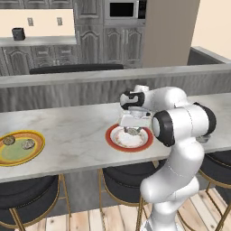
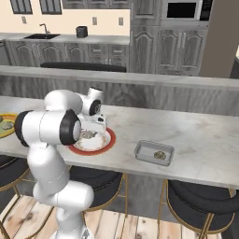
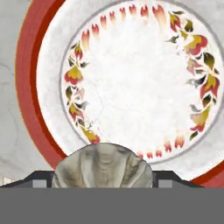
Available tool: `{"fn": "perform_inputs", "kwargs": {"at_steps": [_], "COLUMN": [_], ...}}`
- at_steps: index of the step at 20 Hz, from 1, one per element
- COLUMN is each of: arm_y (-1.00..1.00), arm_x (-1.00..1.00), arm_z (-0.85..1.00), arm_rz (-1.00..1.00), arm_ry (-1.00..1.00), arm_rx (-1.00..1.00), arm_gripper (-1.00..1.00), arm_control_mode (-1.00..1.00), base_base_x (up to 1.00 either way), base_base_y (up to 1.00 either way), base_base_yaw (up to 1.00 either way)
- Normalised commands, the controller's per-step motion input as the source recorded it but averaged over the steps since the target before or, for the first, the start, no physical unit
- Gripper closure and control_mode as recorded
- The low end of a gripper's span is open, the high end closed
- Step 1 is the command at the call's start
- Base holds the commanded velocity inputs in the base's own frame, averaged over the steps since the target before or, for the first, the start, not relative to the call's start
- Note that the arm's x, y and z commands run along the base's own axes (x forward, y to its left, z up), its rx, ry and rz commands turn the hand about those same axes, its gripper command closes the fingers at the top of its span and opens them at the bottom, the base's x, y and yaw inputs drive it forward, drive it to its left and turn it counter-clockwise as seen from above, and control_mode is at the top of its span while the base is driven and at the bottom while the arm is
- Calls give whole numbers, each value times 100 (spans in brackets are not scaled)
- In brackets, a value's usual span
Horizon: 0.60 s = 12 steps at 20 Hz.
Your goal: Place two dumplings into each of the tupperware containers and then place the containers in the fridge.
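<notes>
My gripper [image 1: 134, 127] [image 2: 89, 132] points down over the red-rimmed white plate [image 1: 113, 140] [image 2: 106, 143], shut on a dumpling [image 1: 134, 131] [image 2: 87, 135]. In the hand view this grey-tan dumpling [image 3: 103, 166] sits between the two dark fingertips [image 3: 39, 181], just above the plate's flowered middle [image 3: 140, 87]. One tupperware container [image 2: 142, 148] lies on the counter right of the plate, with a dumpling [image 2: 159, 155] inside. Two more dumplings [image 1: 9, 140] [image 1: 28, 144] rest on the yellow-rimmed green plate [image 1: 20, 158] at the far left. The fridge is out of view.
The marble counter [image 1: 76, 131] runs left to right, with a raised grey ledge [image 1: 90, 76] behind it. Black stools with gold legs [image 1: 27, 194] [image 2: 200, 198] stand under its front edge. Cabinets and a microwave [image 2: 182, 10] line the back wall.
</notes>
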Motion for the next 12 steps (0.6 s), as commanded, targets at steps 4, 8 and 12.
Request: {"fn": "perform_inputs", "kwargs": {"at_steps": [4, 8, 12], "arm_y": [-97, -100, -100], "arm_x": [0, 0, 0], "arm_z": [56, 27, 1], "arm_rz": [-42, -34, -23], "arm_ry": [-6, -4, 0], "arm_rx": [-16, -11, -1], "arm_gripper": [100, 100, 100], "arm_control_mode": [-100, -100, -100], "base_base_x": [0, 0, 0], "base_base_y": [0, 0, 0], "base_base_yaw": [0, 0, 0]}}
